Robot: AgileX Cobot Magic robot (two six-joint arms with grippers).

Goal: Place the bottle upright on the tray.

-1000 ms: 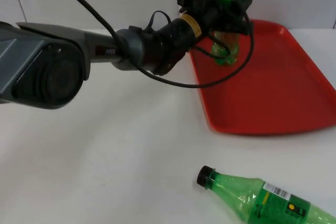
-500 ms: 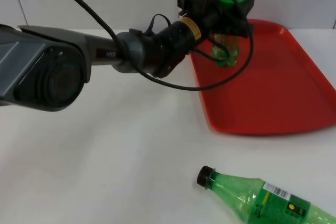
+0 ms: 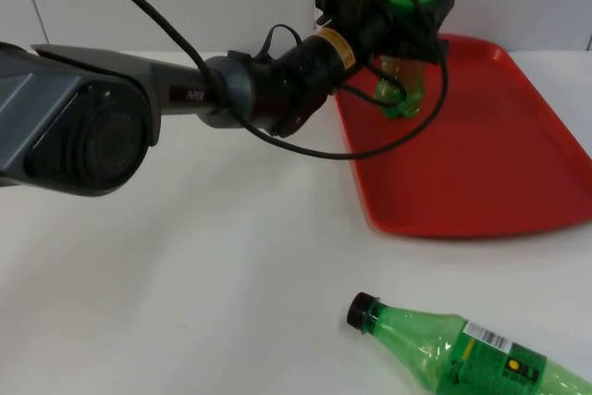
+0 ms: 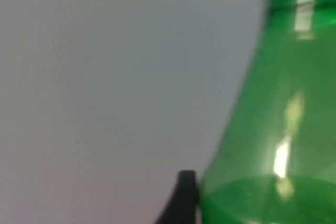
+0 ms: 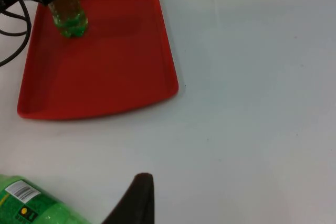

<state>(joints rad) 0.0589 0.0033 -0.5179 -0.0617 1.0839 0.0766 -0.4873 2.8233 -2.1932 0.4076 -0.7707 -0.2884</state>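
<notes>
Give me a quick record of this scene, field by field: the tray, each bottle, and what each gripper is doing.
tray: red tray, on the white table, near the wall
first bottle: green bottle, upright, base on the tray's far left corner
second bottle: green bottle with a label, black cap, lying on its side on the table, off the tray
left gripper: left gripper, around the upright bottle's upper body
right gripper: right gripper, waiting above the table near the lying bottle

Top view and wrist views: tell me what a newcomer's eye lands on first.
First, the left gripper opening around an upright green bottle that stands at the far left corner of the red tray. Next, a second green bottle lying on its side on the white table, near the front edge, black cap pointing left. The right gripper waits above the table beside that lying bottle.
</notes>
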